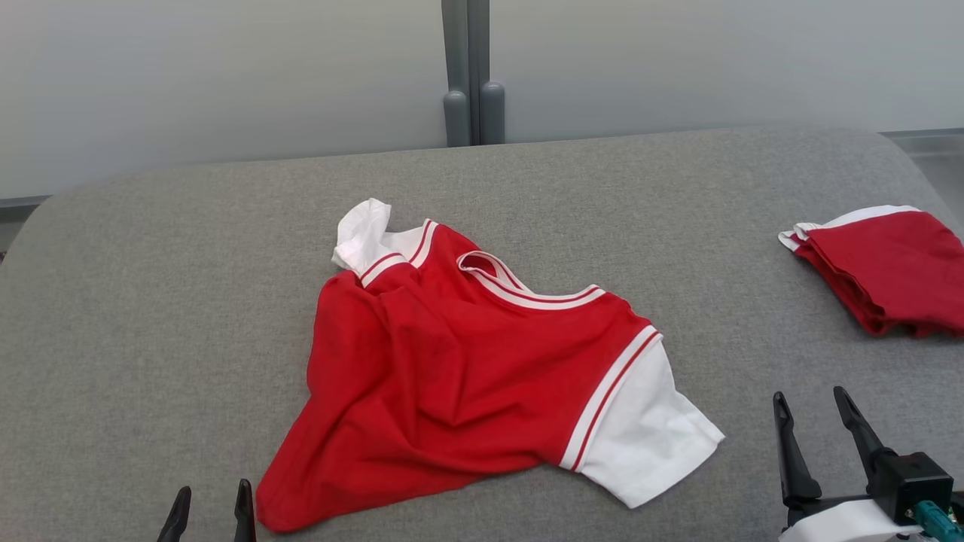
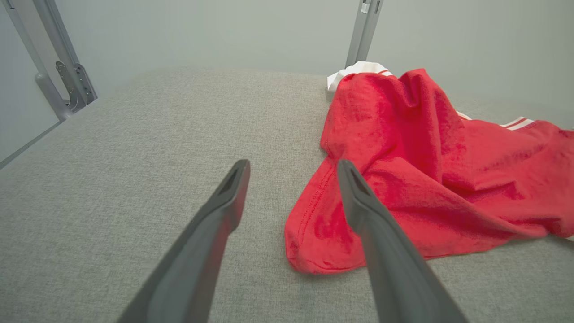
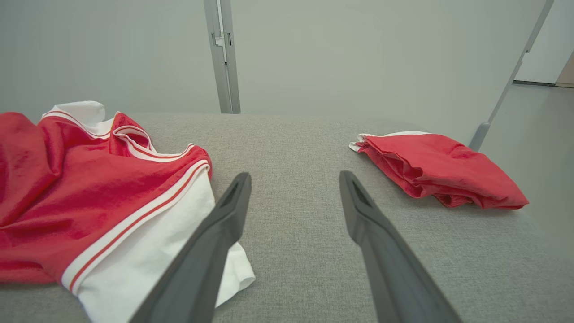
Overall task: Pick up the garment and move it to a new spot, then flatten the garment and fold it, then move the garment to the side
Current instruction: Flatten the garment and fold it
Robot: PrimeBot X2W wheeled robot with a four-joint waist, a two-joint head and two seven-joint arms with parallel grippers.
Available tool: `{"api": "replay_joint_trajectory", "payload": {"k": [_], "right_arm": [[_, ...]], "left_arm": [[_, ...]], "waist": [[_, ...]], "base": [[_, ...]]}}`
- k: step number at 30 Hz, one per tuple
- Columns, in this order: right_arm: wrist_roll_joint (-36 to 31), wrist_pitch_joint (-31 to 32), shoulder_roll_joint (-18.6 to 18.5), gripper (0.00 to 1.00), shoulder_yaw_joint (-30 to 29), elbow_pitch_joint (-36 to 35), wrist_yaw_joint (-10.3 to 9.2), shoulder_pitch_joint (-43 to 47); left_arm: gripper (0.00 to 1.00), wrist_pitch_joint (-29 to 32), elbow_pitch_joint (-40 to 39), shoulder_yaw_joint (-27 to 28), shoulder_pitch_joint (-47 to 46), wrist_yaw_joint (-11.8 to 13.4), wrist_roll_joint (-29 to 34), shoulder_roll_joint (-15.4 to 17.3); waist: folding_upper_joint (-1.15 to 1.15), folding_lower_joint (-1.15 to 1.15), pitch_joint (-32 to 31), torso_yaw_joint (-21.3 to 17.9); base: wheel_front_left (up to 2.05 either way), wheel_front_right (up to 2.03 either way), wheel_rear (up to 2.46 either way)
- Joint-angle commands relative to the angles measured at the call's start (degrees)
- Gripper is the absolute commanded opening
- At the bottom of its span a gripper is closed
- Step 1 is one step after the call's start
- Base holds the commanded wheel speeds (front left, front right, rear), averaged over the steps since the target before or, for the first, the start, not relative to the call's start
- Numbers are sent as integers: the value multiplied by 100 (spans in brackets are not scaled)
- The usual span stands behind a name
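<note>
Shirt (image 1: pixel 452 361) crumpled at bench (image 1: pixel 151 316) middle; left claw (image 1: pixel 213 489), right claw (image 1: pixel 809 393) apart, empty. Risk: pinching one layer only, bunching worsens.

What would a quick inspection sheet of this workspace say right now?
Surface: grey fabric table, flat, no stains seen.
Job's things: red shirt with white sleeves, rumpled, lying mid-table, not yet flattened.
Clutter: folded red garment at the right edge.
Jaws: left jaws open, empty, by the shirt's lower corner; right jaws open, empty, near one sleeve.
Cables: small teal plug at the right wrist; no loose cable seen.
Surroundings: pale wall, grey post behind the table.
</note>
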Motion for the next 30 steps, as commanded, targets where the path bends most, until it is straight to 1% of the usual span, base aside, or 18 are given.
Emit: {"api": "replay_joint_trajectory", "payload": {"k": [1, 6, 9, 12, 16, 19, 20, 22, 26, 30], "right_arm": [[36, -1, -15, 100, 17, 23, -7, -48], [238, -1, -38, 100, 172, -140, -7, -136], [438, 23, -360, 100, 679, 149, -10, -201], [721, 493, -792, 100, 1334, 355, -8, -508], [1069, 1175, -1358, 100, 1879, 575, -8, -917], [1336, 1597, -1592, 100, 2169, 827, -6, -1265], [1493, 1699, -1635, 100, 2230, 933, -8, -1358], [1581, 1892, -1807, 100, 2386, 1182, -8, -1493], [1875, 2098, -1913, 100, 2661, 1606, -6, -1731], [2303, 2124, -1834, 100, 2925, 1902, -6, -1871]], "left_arm": [[100, 0, 12, -10, -75, -1, -22, 46], [100, 0, 94, -133, -101, -2, -91, 127], [100, 77, 334, -300, -240, -2, -185, 296], [100, 527, 495, -485, -403, -2, -307, 445], [100, 1292, 570, -694, -631, 1, -562, 607], [100, 1817, 628, -845, -765, 1, -704, 711], [100, 1959, 649, -879, -801, 1, -762, 744], [100, 2171, 691, -926, -902, 1, -835, 821], [100, 2405, 840, -932, -1007, 12, -975, 882], [100, 2518, 1024, -955, -1121, 16, -1122, 812]], "waist": [[0, 0, 0, -6], [0, 0, 9, -7], [0, 0, 37, -10], [0, 0, 118, -27], [0, 0, 277, -38], [0, 0, 379, -48], [0, 0, 401, -50], [0, 0, 442, -30], [0, 0, 505, -17], [0, 0, 552, -11]], "base": [[0, 0, 0], [0, 0, 0], [0, 0, 0], [0, 0, 0], [0, 0, 0], [0, 0, 0], [0, 0, 0], [0, 0, 0], [0, 0, 0], [0, 0, 0]]}}
